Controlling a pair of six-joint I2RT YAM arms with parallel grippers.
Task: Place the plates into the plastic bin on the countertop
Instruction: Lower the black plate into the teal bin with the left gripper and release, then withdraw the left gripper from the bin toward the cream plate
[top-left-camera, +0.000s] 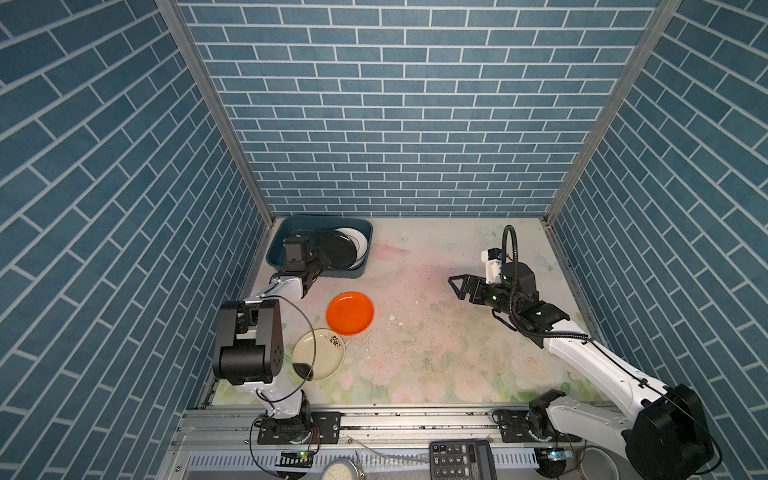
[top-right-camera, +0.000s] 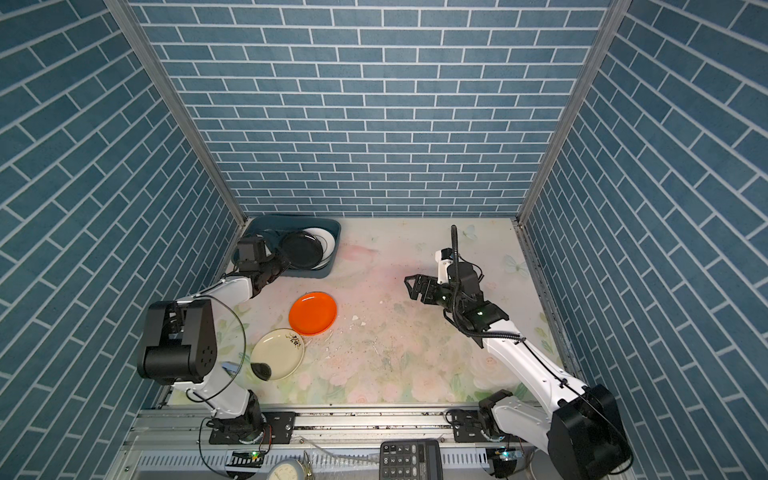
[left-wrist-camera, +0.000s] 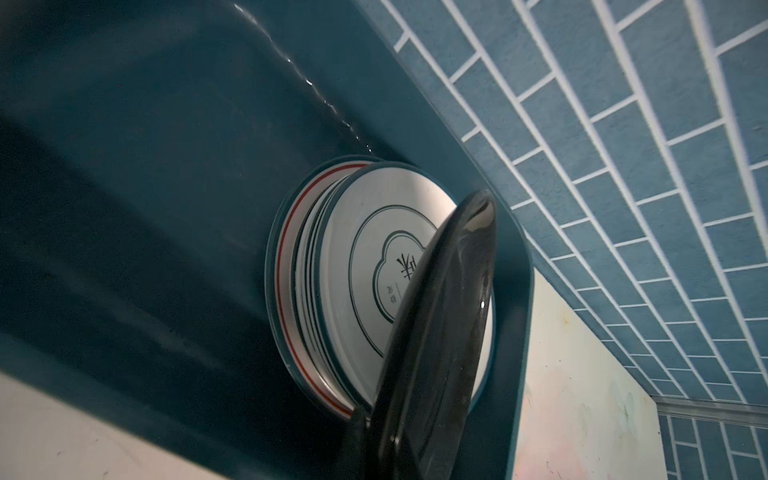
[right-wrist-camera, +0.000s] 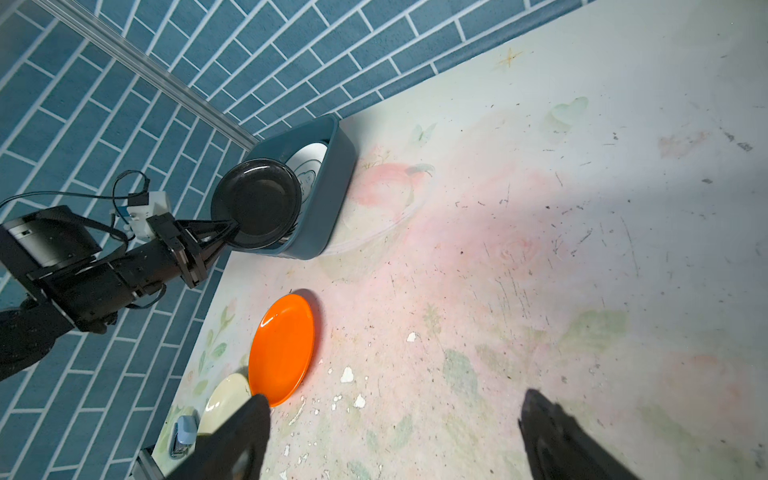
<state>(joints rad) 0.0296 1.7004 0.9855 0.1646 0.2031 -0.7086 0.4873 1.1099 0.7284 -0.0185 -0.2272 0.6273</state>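
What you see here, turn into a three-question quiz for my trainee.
1. True or false: the orange plate lies inside the plastic bin.
2. The left pincer is shut on: A) the black plate; B) a white plate; C) nothing.
3. How many plates lie on the countertop, outside the bin?
Key: 1 false; 2 A; 3 two, the orange plate and the cream plate.
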